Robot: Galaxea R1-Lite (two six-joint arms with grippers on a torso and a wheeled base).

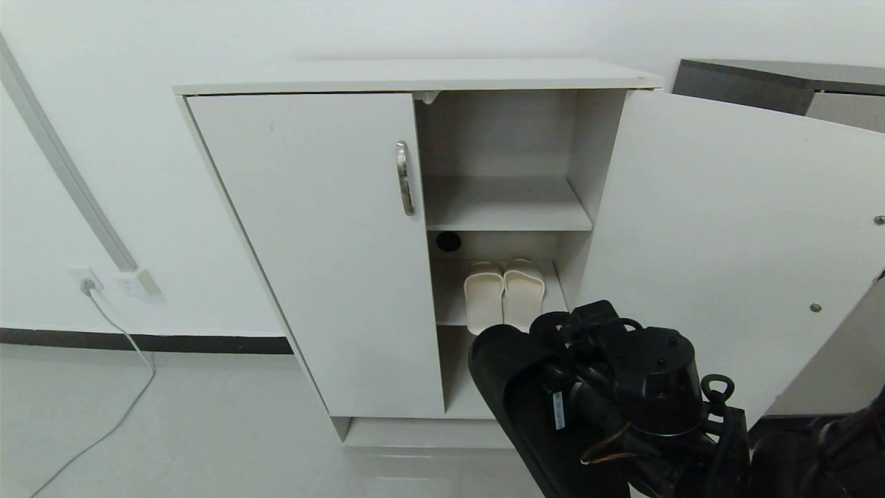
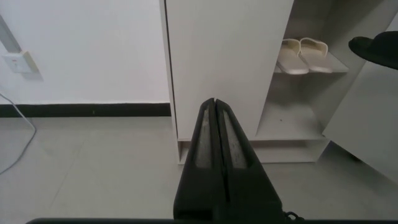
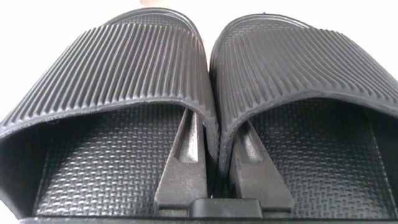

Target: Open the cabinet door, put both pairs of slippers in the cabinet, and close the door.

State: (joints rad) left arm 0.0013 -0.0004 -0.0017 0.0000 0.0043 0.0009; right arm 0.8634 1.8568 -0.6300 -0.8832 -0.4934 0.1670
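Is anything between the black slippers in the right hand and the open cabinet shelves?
Nothing visible does. The right door is swung open, and the black slippers hang before the opening. The white slippers take up the middle shelf.

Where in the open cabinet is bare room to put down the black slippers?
The top shelf is bare, between the closed left door and the right wall. The bottom shelf, under the white slippers, is bare too. The middle shelf is crowded by that pair.
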